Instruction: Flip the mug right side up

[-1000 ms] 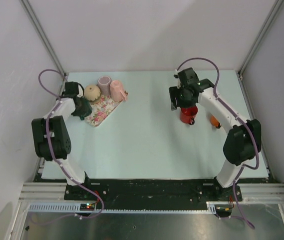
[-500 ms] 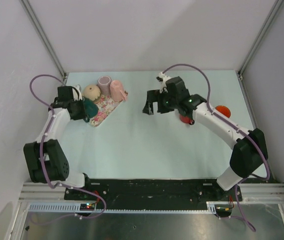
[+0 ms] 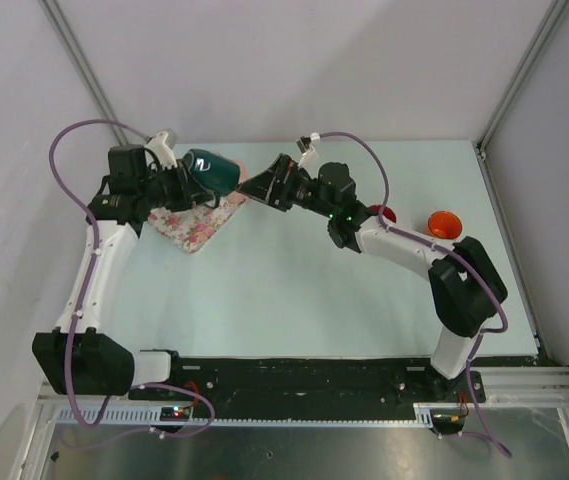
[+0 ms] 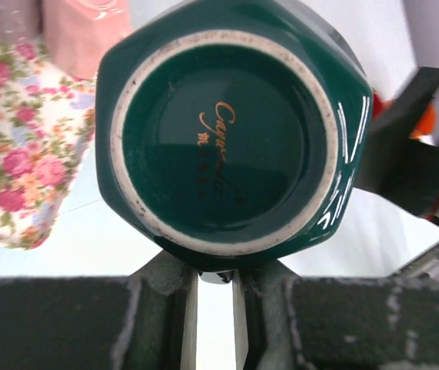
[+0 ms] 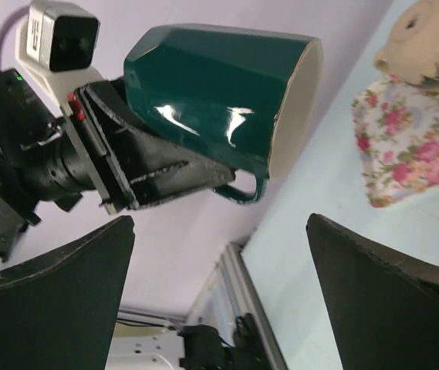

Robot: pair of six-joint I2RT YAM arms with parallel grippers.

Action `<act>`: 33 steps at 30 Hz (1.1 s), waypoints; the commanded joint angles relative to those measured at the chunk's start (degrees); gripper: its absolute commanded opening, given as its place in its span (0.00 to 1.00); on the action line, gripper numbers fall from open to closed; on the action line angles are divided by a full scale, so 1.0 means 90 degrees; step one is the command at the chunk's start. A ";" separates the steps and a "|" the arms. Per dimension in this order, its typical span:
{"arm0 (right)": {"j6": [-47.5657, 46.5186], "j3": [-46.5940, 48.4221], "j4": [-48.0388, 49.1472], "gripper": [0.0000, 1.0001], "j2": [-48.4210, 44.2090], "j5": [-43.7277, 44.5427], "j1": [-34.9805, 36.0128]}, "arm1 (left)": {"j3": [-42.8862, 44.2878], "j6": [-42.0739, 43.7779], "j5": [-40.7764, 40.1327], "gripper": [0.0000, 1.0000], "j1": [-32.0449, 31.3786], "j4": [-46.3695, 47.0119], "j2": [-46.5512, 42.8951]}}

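Note:
A dark green mug (image 3: 212,170) is held in the air on its side above the back left of the table, its mouth pointing right. My left gripper (image 3: 186,178) is shut on it at its side by the handle. The left wrist view shows the mug's base (image 4: 227,131) just beyond my left gripper (image 4: 213,274). The right wrist view shows the mug (image 5: 211,100) with its handle underneath and its cream inside. My right gripper (image 3: 254,185) is open and empty, just right of the mug's mouth and apart from it; it also shows in the right wrist view (image 5: 221,223).
A floral tray (image 3: 199,228) lies under the mug at the back left. A pink cup (image 4: 80,31) and a beige ribbed object (image 5: 427,42) stand on it. A red mug (image 3: 384,213) and an orange object (image 3: 444,222) sit at the right.
My left gripper has lifted the green mug off the tray area and turned it sideways. My right arm has swung left from the red mug to face the green mug.

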 commanded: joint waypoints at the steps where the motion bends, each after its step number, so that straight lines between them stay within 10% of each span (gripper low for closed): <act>1: 0.1260 0.0092 0.1739 0.99 0.0223 -0.0251 0.0018 | 0.0567 -0.0545 0.0902 0.00 -0.0299 0.0332 -0.0275; 9: 0.1698 0.0165 0.2432 0.89 0.0314 -0.0363 0.0027 | 0.0545 -0.0726 0.1310 0.00 -0.0862 0.0323 -0.0246; 14: 0.1710 0.0176 0.2569 0.17 0.0238 -0.0491 -0.0030 | 0.0333 -0.0611 0.1345 0.00 -0.1034 0.0321 -0.0249; 16: 0.1432 0.0146 0.2127 0.04 0.0056 -0.0509 -0.0108 | 0.0284 -0.0378 0.1077 0.25 -0.1032 0.0298 -0.0286; 18: 0.0830 0.0128 0.1147 0.01 -0.0266 -0.0337 -0.0188 | 0.0276 -0.0044 0.0597 0.70 -0.1025 0.0194 -0.0327; 20: -0.0106 0.0158 -0.0240 0.00 -0.0683 0.0255 -0.0230 | 0.0284 0.0403 -0.0126 0.92 -0.1008 0.0027 -0.0335; 25: -0.2601 0.0930 -0.4237 0.00 -0.1112 0.2366 -0.0202 | 0.0218 0.1405 -0.2119 0.99 -0.0978 -0.0190 -0.0273; 33: -0.4388 0.3314 -0.8594 0.00 0.0847 0.3471 -0.0204 | 0.0372 0.2892 -0.2957 1.00 -0.0648 -0.0270 0.0476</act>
